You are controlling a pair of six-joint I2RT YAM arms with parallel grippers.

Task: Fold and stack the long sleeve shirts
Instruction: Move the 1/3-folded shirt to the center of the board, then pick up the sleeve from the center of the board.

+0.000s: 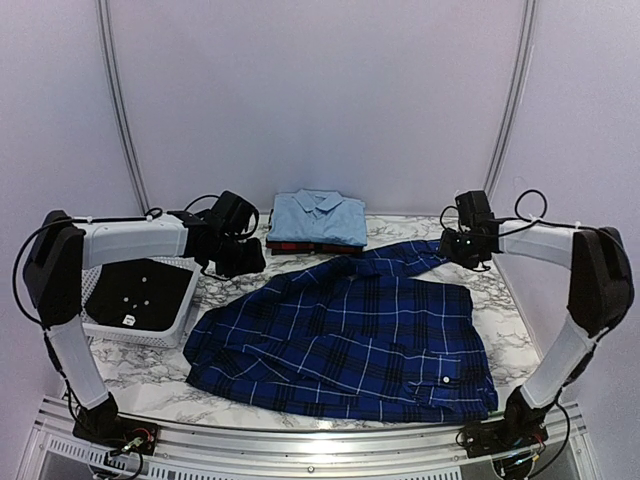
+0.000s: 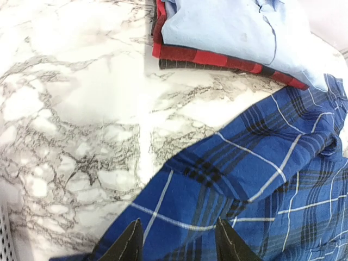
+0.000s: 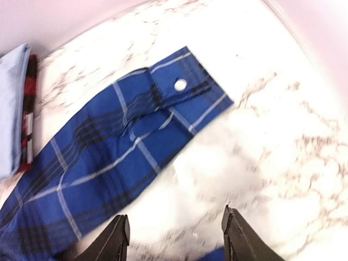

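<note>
Spread navy plaid shirt [image 1: 340, 345]: sleeve cuff [image 3: 187, 89] lies just ahead of right gripper [image 3: 176, 213], left gripper [image 2: 178, 222] over its far-left edge, both parted, empty.

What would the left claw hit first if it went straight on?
Probably the navy plaid shirt: its cloth fills the gap ahead of the open left gripper; depth unclear.

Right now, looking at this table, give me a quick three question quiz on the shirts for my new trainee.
1. True or false: the navy plaid shirt lies spread out, not yet folded.
2. Which shirt lies on top at the back? A: the light blue shirt; B: a green striped one; C: the navy plaid shirt.
3. Short answer: what fastener shows on the sleeve cuff?
Key: 1 true; 2 A; 3 a white button.
</note>
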